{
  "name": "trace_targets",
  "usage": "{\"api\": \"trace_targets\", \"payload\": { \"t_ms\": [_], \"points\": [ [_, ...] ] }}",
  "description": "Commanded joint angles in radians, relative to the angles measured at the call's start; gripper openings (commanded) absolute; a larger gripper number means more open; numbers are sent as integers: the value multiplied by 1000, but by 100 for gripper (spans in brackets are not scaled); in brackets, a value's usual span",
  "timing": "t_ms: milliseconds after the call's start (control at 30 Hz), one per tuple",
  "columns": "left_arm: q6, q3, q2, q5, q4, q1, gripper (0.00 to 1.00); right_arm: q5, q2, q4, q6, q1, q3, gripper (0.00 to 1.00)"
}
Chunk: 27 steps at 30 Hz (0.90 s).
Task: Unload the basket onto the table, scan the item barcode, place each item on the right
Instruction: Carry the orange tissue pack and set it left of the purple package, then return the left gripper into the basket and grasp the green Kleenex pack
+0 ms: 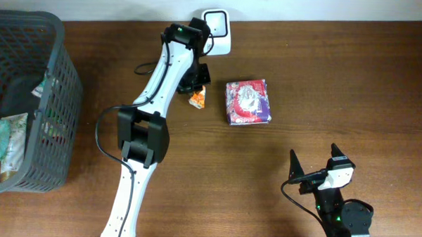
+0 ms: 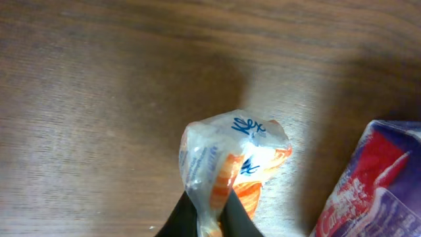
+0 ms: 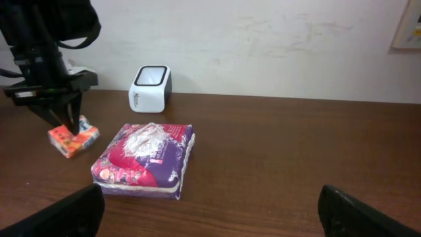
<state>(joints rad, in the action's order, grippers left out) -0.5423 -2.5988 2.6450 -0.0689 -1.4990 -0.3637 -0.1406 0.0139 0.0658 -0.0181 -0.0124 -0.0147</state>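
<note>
The left gripper [image 2: 209, 212], jaws narrowed, pinches the clear wrapper of a small orange tissue packet [image 2: 231, 158], which rests on the wooden table [image 1: 339, 74] toward the far side. Just right of the packet lies a purple-and-red soft pack [image 1: 247, 102]; the two are close but apart. The white barcode scanner [image 1: 218, 29] stands beyond them at the table's far edge. At the near right, the right gripper [image 1: 314, 154] stands spread wide, holding nothing. A grey basket [image 1: 60, 92] fills the far left.
</note>
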Motion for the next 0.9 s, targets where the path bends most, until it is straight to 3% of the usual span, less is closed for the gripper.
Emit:
{"api": "trace_targets", "payload": {
  "t_ms": [0,100,133,167,233,300,367,567,667,800,833,867],
  "points": [
    [1,5,6,0,29,-26,9,-6,-6,0,6,6,9,99],
    [1,5,6,-67,40,-35,10,-6,-6,0,6,6,9,99],
    [1,5,6,-66,46,-37,19,-6,-6,0,6,6,9,99],
    [1,5,7,-66,48,-37,34,-6,-6,0,6,6,9,99],
    [1,5,6,-69,49,-37,35,-6,-6,0,6,6,9,99],
    [1,-9,5,-71,55,-32,44,-6,-6,0,6,6,9,99],
    [1,-83,2,-74,14,-19,47,-6,-6,0,6,6,9,99],
    [115,-539,-64,-72,-167,68,56,-6,-6,0,6,6,9,99],
    [119,-538,-225,-61,-163,148,59,-6,-6,0,6,6,9,99],
    [124,-538,-389,-54,-189,331,82,-6,-6,0,6,6,9,99],
    [142,-538,-425,-54,-189,399,99,-6,-6,0,6,6,9,99],
    [142,-538,-441,-54,-189,442,99,-6,-6,0,6,6,9,99]
  ]
}}
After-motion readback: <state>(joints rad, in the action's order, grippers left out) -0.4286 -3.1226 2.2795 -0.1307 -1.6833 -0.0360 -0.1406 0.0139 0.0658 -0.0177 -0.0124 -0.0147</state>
